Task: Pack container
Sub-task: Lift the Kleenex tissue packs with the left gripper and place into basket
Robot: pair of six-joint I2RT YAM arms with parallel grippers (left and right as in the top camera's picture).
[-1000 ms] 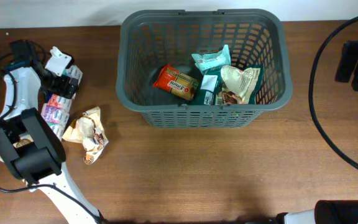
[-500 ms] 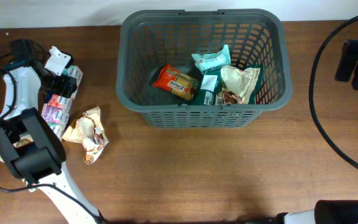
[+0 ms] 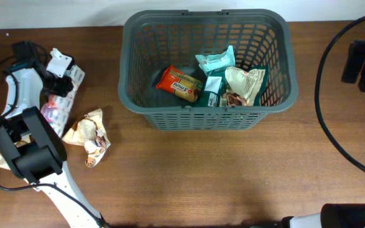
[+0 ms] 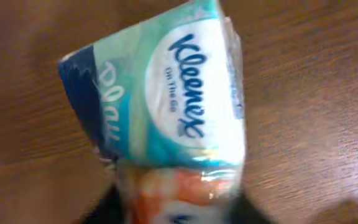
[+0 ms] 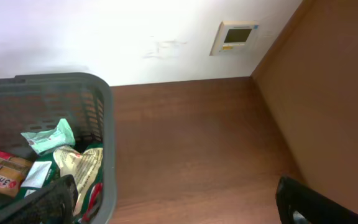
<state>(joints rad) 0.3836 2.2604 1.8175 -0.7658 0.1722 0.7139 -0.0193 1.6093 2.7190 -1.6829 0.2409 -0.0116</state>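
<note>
The container (image 3: pixel 204 120) is a dark grey slotted basket at the back middle of the table; its corner also shows in the right wrist view (image 5: pixel 101 124). Inside lie an orange packet (image 3: pixel 179 83), a teal packet (image 3: pixel 215 61), a green packet (image 3: pixel 213 92) and a beige wrapper (image 3: pixel 246 82). At the far left my left gripper (image 3: pixel 54 85) is shut on a Kleenex tissue pack (image 4: pixel 166 106), which fills the left wrist view with a dark finger either side of its lower end. My right gripper (image 5: pixel 185 199) stands open over bare wood right of the container, holding nothing.
A crumpled beige snack packet (image 3: pixel 90 134) lies on the table beside the tissue pack (image 3: pixel 59 107). A black cable (image 3: pixel 325 114) loops across the right side, with a black device (image 3: pixel 363 63) at the far right edge. A wall runs behind the table.
My left gripper has shut on the tissue pack, and the pack has narrowed and shifted slightly under it. The right arm and the container's contents have not moved.
</note>
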